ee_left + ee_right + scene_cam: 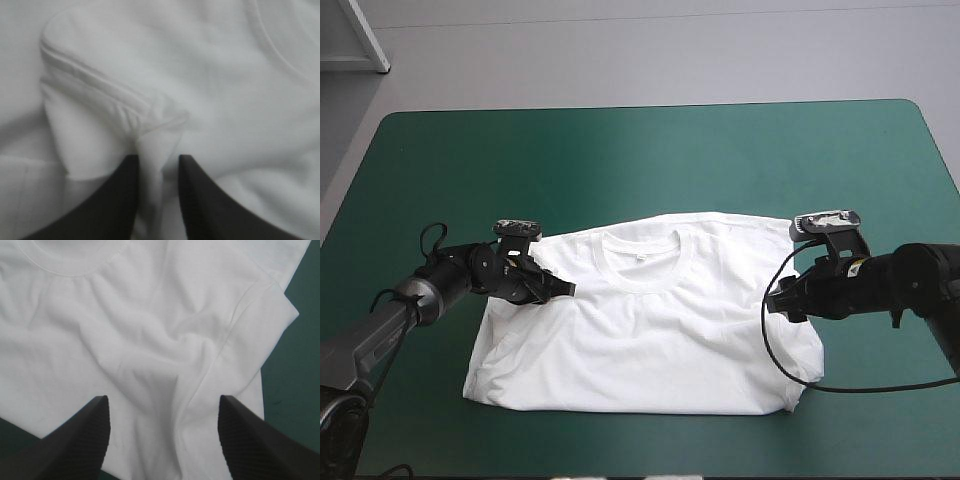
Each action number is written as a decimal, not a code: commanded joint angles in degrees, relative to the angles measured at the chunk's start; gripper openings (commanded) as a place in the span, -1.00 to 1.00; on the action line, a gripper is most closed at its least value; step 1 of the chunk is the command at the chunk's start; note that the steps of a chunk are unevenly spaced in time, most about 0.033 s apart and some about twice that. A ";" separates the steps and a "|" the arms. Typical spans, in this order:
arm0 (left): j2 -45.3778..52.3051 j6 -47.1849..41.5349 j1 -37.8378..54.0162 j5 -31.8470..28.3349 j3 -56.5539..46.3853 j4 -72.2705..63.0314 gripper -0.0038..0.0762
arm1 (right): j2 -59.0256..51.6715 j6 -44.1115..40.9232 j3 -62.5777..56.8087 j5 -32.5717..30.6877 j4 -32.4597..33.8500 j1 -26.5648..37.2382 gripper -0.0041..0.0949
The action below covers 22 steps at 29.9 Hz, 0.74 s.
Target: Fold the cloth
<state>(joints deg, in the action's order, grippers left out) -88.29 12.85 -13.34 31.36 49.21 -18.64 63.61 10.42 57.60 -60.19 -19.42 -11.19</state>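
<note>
White T-shirt (650, 330), partly out of sight.
From above, the right gripper (782, 300) covers part of the T-shirt's edge, its black fingers merging into one dark shape. The left gripper (157, 159) is opening around a fold whose lower part is hidden between its fingers; there the T-shirt runs past every edge.

You have a T-shirt (650, 340) of soft white knit cloth, matt and lightly creased, with a stitched collar band (638, 262) and stitched sleeve hems. The teal-green cover (620, 160) under it looks smooth and matt, with a faint sheen. On the right gripper (162, 399) the black fingers (250, 445) show fine ridges; on the left gripper (157, 159) the fingers (100, 210) look plain and matt.
</note>
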 commanded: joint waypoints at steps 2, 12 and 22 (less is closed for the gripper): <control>0.59 0.41 -0.15 2.73 0.50 0.40 0.47 | -1.19 1.12 1.76 1.95 -1.37 0.00 0.25; 6.27 1.43 -0.15 13.63 10.70 4.16 0.73 | -1.19 -0.46 1.66 0.81 1.77 0.00 0.25; 19.51 1.08 -0.15 21.71 17.46 5.14 0.73 | -1.19 -4.15 -12.45 1.85 9.46 0.00 0.25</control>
<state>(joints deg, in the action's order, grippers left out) -74.03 14.34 -13.52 52.90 64.73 -12.90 63.57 6.31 48.00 -61.89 -10.09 -11.19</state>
